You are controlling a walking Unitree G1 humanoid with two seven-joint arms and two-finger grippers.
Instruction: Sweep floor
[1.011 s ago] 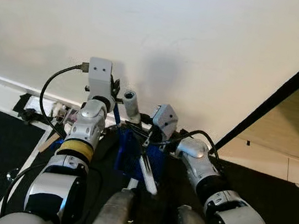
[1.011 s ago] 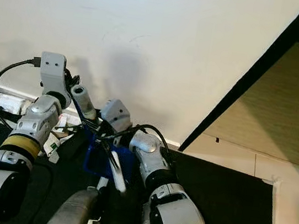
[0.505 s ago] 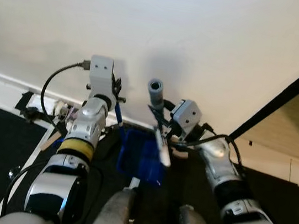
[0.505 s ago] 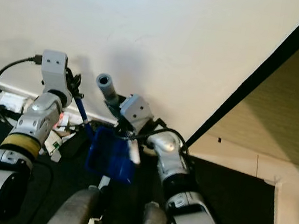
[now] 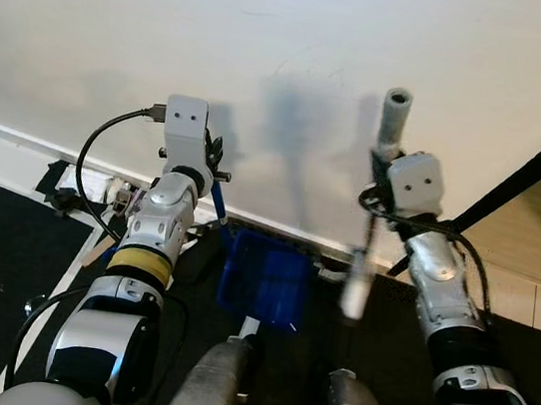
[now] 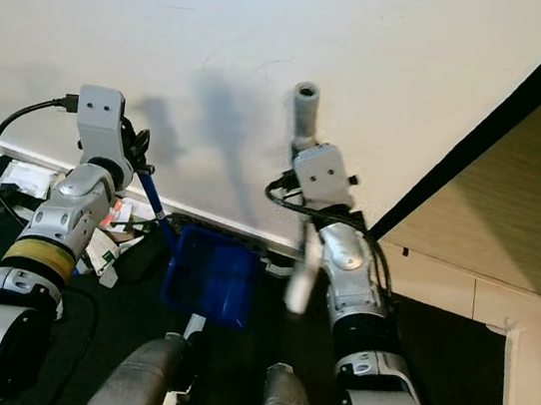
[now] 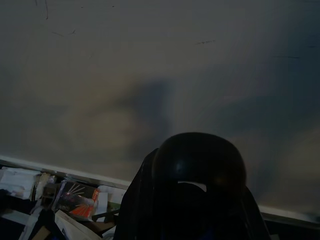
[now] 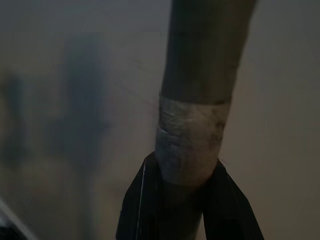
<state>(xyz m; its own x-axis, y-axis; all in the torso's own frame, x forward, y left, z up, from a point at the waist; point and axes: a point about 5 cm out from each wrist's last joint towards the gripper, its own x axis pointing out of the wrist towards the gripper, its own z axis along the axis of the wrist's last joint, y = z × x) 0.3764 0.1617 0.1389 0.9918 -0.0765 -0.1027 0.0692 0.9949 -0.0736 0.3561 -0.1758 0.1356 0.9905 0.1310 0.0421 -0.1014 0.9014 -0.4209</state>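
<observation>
broom handle upright by the wall, right gripper clamped on it; left gripper grips the blue dustpan's handle.

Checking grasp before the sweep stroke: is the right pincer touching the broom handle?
Touching. In the right wrist view the right pincer has both black fingers pressed against the broom handle, one on each side, with no gap.

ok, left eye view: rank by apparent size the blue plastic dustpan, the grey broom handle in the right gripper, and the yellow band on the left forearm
1. Blue plastic dustpan, largest.
2. Grey broom handle, long and thin; nearer the camera, so its rank is unsure.
3. Yellow band on the left forearm, smallest.
</observation>
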